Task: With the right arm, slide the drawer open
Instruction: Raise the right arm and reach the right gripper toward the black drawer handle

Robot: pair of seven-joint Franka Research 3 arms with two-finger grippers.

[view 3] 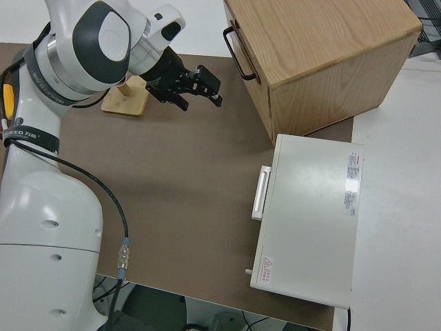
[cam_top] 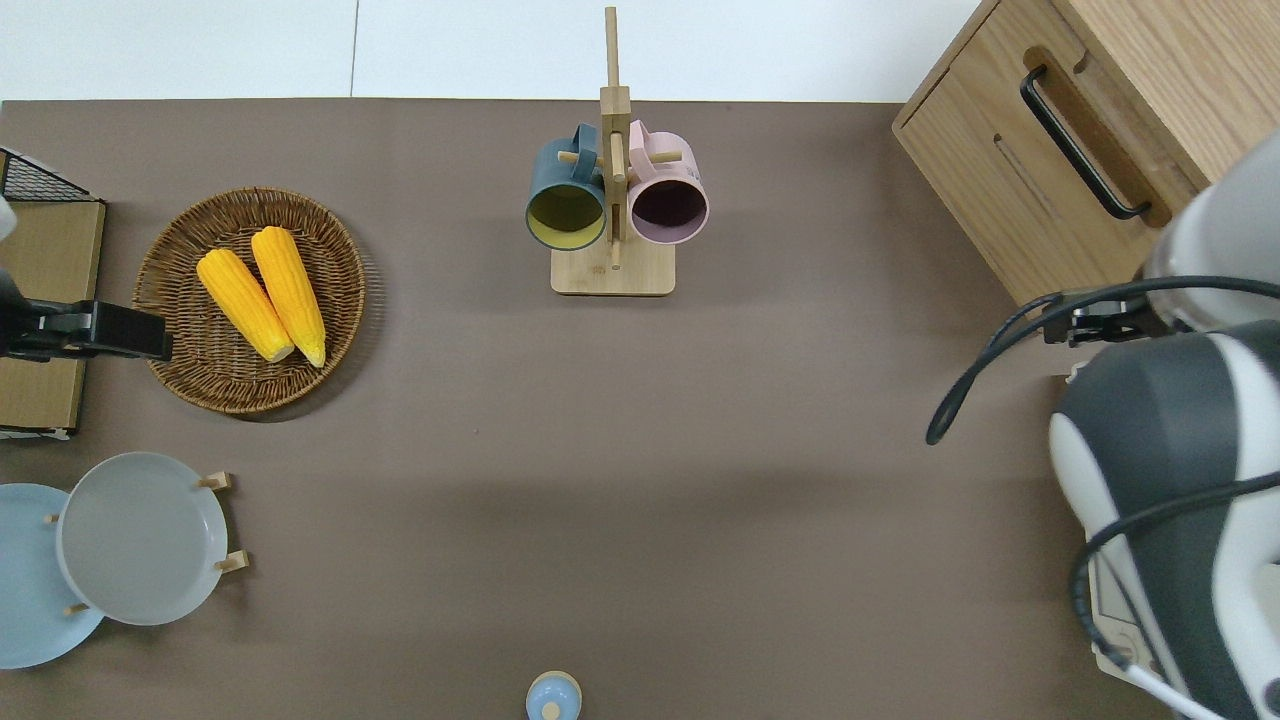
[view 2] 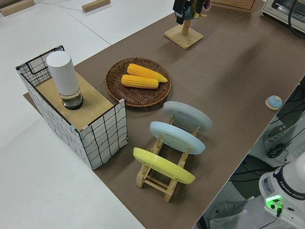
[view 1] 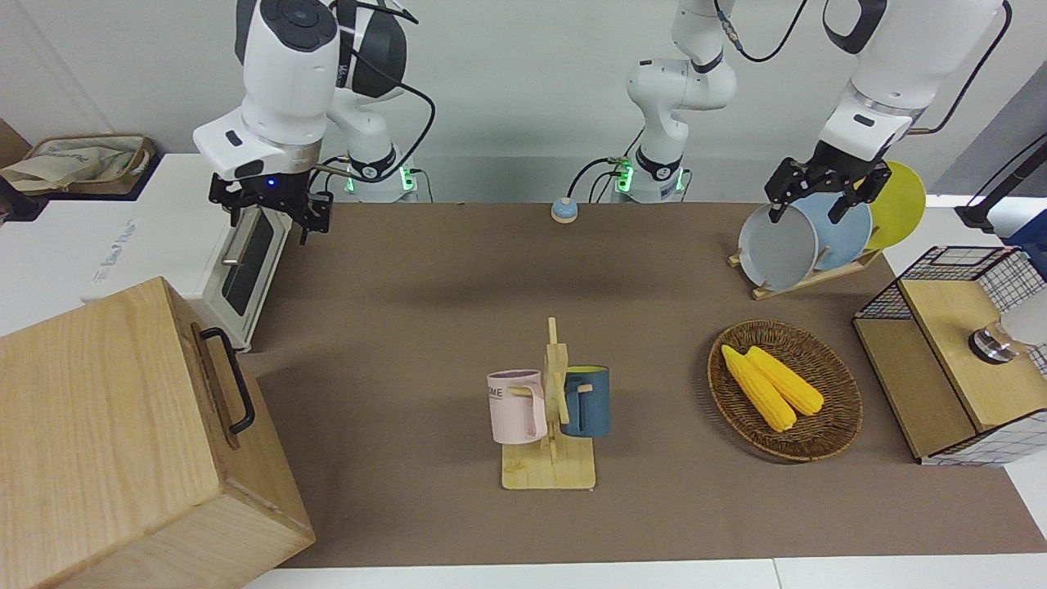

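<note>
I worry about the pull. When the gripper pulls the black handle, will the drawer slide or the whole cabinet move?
The drawer probably slides: a seam separates it from the big, likely heavy cabinet. The bar handle looks rigid, probably metal, perhaps slippery.

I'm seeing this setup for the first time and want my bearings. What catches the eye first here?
The big wood cabinet at the right arm's end of the table, its drawer shut, with the right gripper open, up in the air by the toaster oven. Then the bright corn in a wicker basket and two mugs on a rack mid-table. The left arm is parked.
</note>
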